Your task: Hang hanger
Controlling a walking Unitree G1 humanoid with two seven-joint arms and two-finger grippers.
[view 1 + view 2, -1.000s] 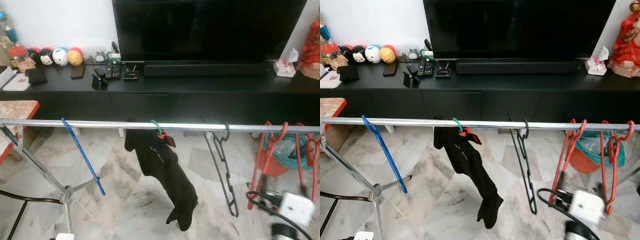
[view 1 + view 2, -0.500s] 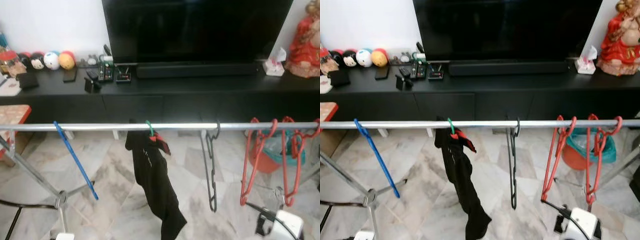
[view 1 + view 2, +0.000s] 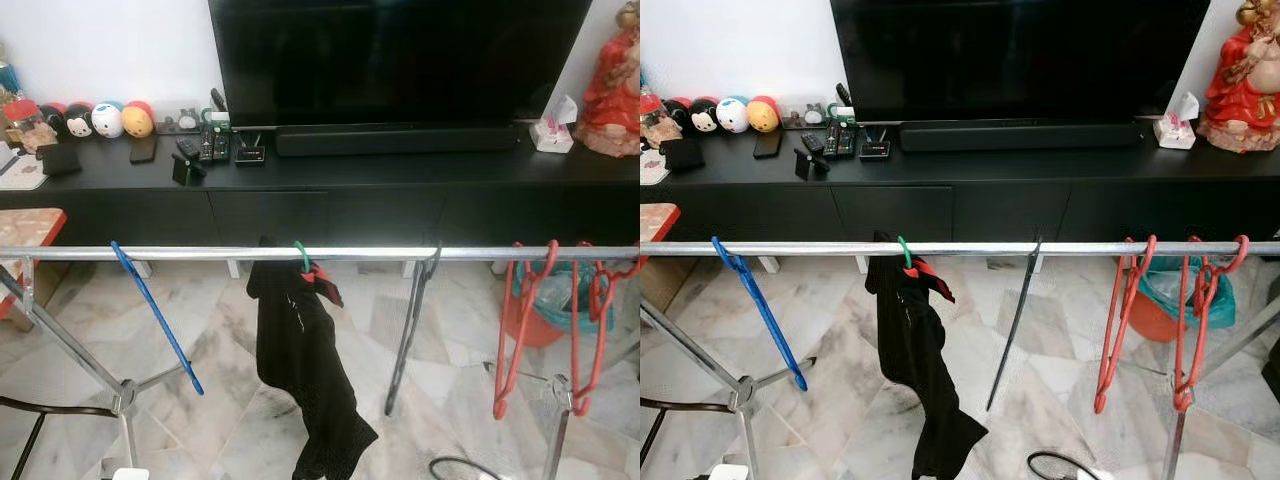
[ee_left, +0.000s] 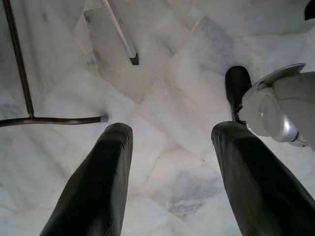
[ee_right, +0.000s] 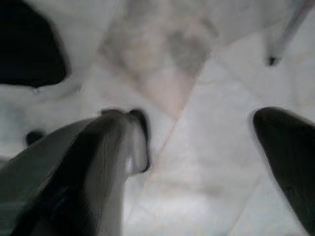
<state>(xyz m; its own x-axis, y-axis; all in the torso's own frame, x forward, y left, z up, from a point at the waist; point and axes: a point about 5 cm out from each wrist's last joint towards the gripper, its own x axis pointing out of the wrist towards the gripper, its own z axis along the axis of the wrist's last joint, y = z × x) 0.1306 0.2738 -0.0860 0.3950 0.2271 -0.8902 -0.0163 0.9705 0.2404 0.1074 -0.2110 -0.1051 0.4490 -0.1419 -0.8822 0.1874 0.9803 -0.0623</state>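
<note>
Left eye view has the black hanger [image 3: 410, 325] hooked on the silver rail [image 3: 200, 254], tilted, between a black garment [image 3: 305, 370] on a green hanger [image 3: 301, 256] and the red hangers [image 3: 545, 320]. A blue hanger [image 3: 155, 315] sits further left. Behind is a black TV console [image 3: 330, 195]. Left gripper [image 4: 170, 179] and right gripper [image 5: 197, 162] both point down at the marble floor [image 4: 172, 123], fingers spread wide, gripping nothing.

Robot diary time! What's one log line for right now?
rail: blue hanger, black garment, black hanger, red hangers | left gripper: open, empty | right gripper: open, empty
</note>
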